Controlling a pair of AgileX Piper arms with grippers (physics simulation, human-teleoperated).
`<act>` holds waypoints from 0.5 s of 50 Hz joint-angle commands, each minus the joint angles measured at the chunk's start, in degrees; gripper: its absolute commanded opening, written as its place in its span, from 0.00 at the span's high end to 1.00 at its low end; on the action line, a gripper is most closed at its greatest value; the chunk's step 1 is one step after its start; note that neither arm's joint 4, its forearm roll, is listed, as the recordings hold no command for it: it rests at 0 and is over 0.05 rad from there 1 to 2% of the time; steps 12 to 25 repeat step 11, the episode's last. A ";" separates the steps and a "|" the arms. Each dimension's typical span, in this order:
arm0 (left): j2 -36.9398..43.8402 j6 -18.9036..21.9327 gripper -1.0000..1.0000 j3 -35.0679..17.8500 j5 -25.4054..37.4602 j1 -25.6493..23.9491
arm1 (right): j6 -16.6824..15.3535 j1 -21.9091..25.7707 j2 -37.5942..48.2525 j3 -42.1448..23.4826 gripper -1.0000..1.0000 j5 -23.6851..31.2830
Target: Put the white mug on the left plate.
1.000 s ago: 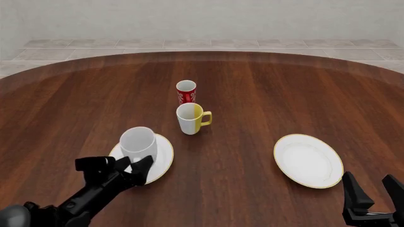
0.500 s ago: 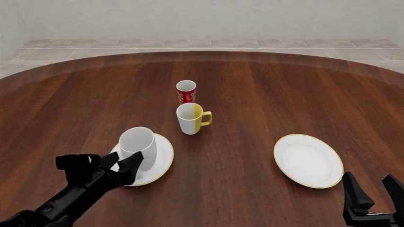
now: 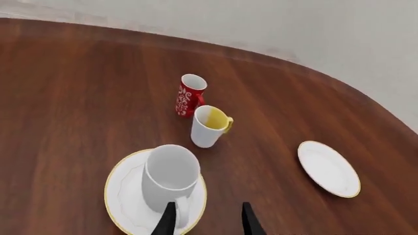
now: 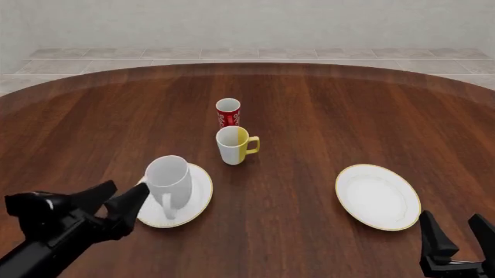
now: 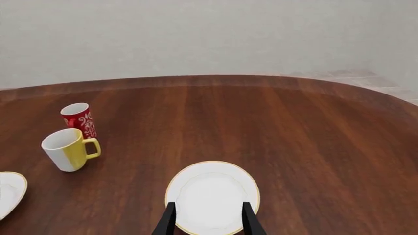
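Note:
The large white mug [image 4: 170,182] stands upright on the left plate [image 4: 196,198], its handle toward me. It also shows in the left wrist view [image 3: 170,177] on that plate [image 3: 124,196]. My left gripper [image 4: 117,201] is open and empty, pulled back to the near left of the mug, apart from it; its fingertips [image 3: 167,223] show at the wrist view's edge. My right gripper [image 4: 458,236] is open and empty at the near right, just short of the right plate [image 4: 377,196].
A smaller white mug with yellow inside and handle [image 4: 233,145] and a small red-and-white cup [image 4: 227,113] stand mid-table behind the left plate. The right plate also shows in the right wrist view [image 5: 212,196]. The table's round far edge [image 4: 247,66] lies beyond.
My left gripper has drawn back toward me and to the left, away from the mug, which stays upright on the left plate. The right arm has not moved.

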 commanded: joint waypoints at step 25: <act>-27.34 3.73 0.00 -8.92 29.42 1.90 | 0.00 0.52 -0.75 0.01 0.00 0.65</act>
